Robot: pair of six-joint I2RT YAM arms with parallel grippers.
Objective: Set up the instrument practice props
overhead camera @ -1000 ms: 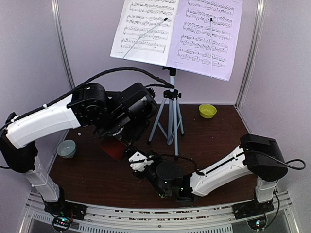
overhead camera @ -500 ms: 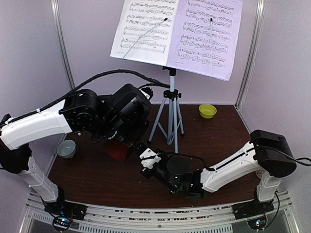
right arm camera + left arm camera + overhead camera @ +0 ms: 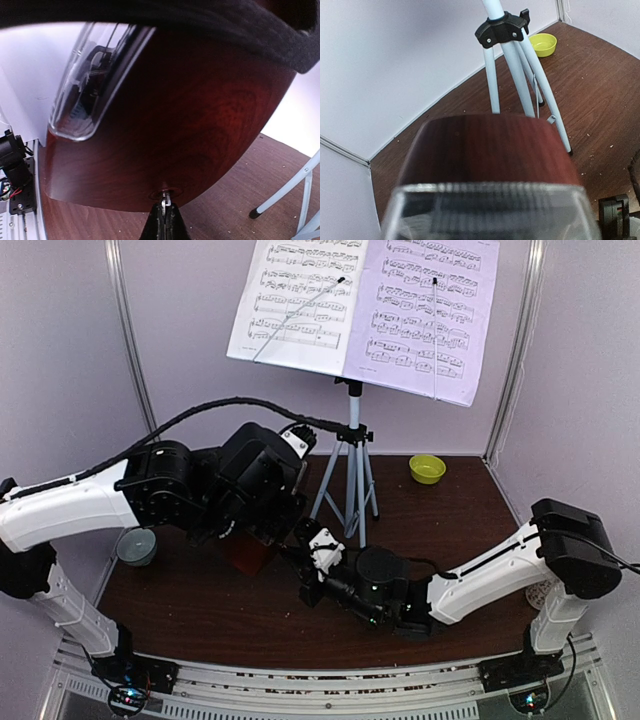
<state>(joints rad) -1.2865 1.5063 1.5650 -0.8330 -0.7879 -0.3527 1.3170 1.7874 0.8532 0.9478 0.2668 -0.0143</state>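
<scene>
My right gripper (image 3: 163, 209) has its dark fingertips drawn tight together, pinching a small metal key (image 3: 164, 194) that sticks out low on the side of the metronome (image 3: 170, 125). The red-brown wood fills most of the right wrist view. The clear cover (image 3: 95, 80) runs up the face to the left of that side, and a black part lies across the top of the body.

From above, the metronome sits left of centre on the table (image 3: 450, 510), tucked under the left gripper (image 3: 255, 530), with my right gripper just beside it on its right. On the left wrist camera I see the wood top and the ribbed clear cover, very close and blurred. The fingers are hidden, so I cannot tell whether the left jaws are clamped or apart.

Just behind the metronome stands the silver tripod (image 3: 350, 480), its feet on the table. Above it two sheet-music pages are spread side by side, the left page (image 3: 295, 300) and the right page (image 3: 425, 315), each crossed by a thin retaining wire.

A yellow-green bowl (image 3: 427, 468) sits near the back right of the table, well apart from the metronome. A pale bowl stands at the left edge.
</scene>
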